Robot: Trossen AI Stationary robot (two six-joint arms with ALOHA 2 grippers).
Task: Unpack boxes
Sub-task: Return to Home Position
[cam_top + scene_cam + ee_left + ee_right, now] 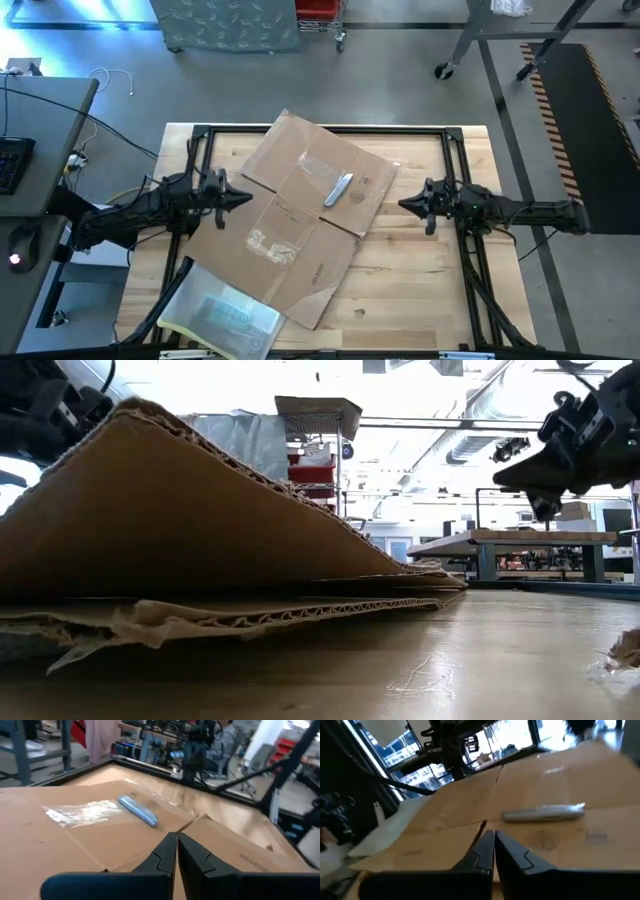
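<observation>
Flat cardboard box (290, 225) spans my table (420, 290), cutter (338, 189) lying on top; my left pincer (245, 198) and right pincer (405, 205) hover pinched closed at its opposite edges.

Low view: the flattened carton (200, 530) runs off the left edge and screens whatever lies on it and behind it. Lower right, a pale crumpled item (625, 652) is cut by the frame edge; identity undetermined. High view: the clear sleeve (225, 318), lower left, is cropped by the bottom edge. Left wrist view: lettering (255, 862) on the carton, lower right, blurred beyond reading; a seated person (227, 740), top centre, blurred.
</observation>
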